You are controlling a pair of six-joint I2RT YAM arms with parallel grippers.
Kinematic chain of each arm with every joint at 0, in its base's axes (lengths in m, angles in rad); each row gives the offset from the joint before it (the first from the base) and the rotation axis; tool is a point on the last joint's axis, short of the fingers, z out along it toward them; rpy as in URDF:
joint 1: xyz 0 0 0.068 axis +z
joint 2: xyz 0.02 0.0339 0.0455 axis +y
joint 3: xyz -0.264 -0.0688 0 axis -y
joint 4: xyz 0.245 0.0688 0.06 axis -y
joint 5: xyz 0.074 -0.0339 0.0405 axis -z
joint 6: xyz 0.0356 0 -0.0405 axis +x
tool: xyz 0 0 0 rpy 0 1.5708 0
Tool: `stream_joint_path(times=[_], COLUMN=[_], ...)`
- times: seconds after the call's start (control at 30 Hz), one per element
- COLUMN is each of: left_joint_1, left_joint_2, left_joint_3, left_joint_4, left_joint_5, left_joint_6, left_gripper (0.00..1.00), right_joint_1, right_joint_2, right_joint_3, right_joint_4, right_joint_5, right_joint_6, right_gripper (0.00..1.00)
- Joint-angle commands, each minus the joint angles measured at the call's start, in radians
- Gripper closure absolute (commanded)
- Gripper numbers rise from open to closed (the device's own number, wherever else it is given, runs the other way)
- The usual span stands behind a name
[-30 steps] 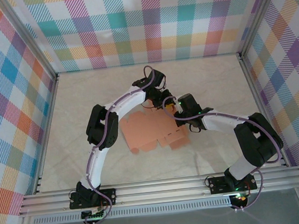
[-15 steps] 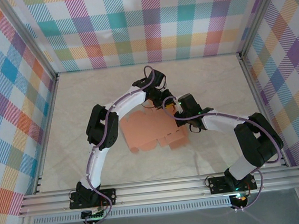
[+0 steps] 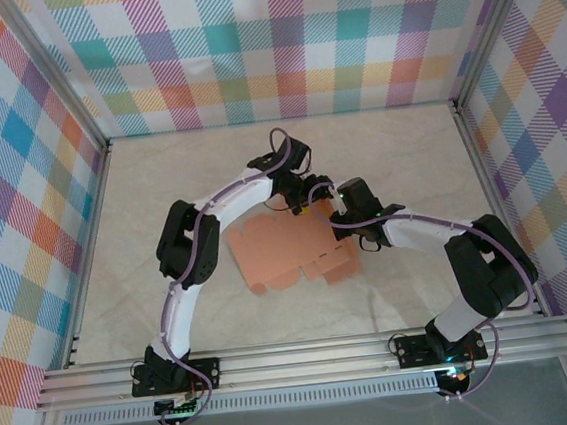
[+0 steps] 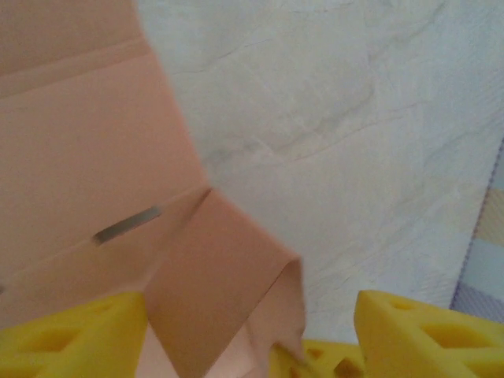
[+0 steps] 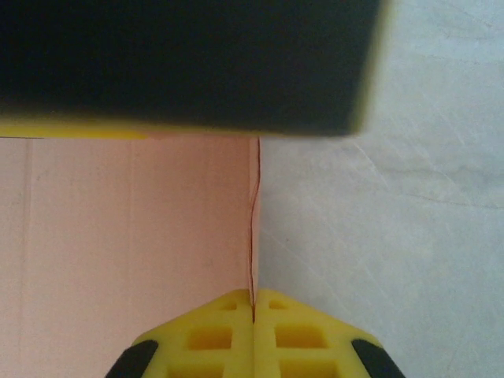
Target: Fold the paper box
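Note:
The paper box (image 3: 282,248) is a flat salmon-orange die-cut sheet in the middle of the table. Both grippers meet at its far right corner. My left gripper (image 3: 303,203) is open: in the left wrist view its yellow fingers (image 4: 67,339) stand wide apart, and a raised, folded flap (image 4: 224,283) of the sheet (image 4: 87,157) rises between them. My right gripper (image 3: 329,206) is shut; in the right wrist view its yellow pads (image 5: 197,339) pinch the thin upright edge of a flap (image 5: 253,220), with the sheet (image 5: 134,220) lying flat to the left.
Pale marble-patterned tabletop (image 3: 161,194) lies all round the sheet, bounded by checked walls and an aluminium rail (image 3: 297,357) at the near edge. The left gripper's dark body (image 5: 181,63) hangs across the top of the right wrist view.
My left gripper has opened and let go of the flap, and its arm has shifted slightly left and back. The right gripper has kept its pinch and has not moved.

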Motion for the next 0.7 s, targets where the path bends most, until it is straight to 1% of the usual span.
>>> stream_joint_path(times=[0.0,0.03,0.07,0.13,0.27,0.3,0.43,0.5,0.6,0.67], left_joint_1=[0.013,0.021,0.034,0.062,0.158,0.18,0.218,0.236,0.255,0.262], left_joint_2=[-0.175,-0.204,-0.239,-0.299,-0.369,-0.377,-0.392,-0.391,-0.368,-0.336], left_joint_3=[-0.069,-0.098,-0.135,-0.208,-0.333,-0.349,-0.379,-0.399,-0.409,-0.397], left_joint_4=[0.037,0.048,0.063,0.1,0.149,0.144,0.094,0.097,0.086,0.043], left_joint_5=[-0.084,-0.103,-0.116,-0.13,-0.041,-0.024,-0.036,0.003,0.029,0.048], left_joint_6=[0.058,0.074,0.095,0.15,0.334,0.397,0.667,0.799,0.928,1.005], left_gripper=[0.2,0.18,0.13,0.08,0.04,0.03,0.05,0.06,0.08,0.11], right_joint_1=[-0.001,-0.001,-0.002,-0.003,-0.023,-0.033,-0.064,-0.075,-0.083,-0.088], right_joint_2=[-0.033,-0.035,-0.034,-0.036,-0.042,-0.043,-0.049,-0.046,-0.046,-0.049], right_joint_3=[-0.002,0.001,0.003,0.004,0.008,0.012,0.023,0.034,0.045,0.049], right_joint_4=[0.003,0.003,0.004,0.01,0.019,0.011,0.0,-0.012,-0.029,-0.036], right_joint_5=[0.009,0.007,0.004,-0.013,-0.091,-0.117,-0.211,-0.239,-0.256,-0.267], right_joint_6=[-0.009,-0.011,-0.014,-0.027,-0.051,-0.055,-0.076,-0.084,-0.097,-0.108], right_gripper=[0.98,0.99,0.99,0.99,1.0,1.0,1.0,1.0,1.0,0.99])
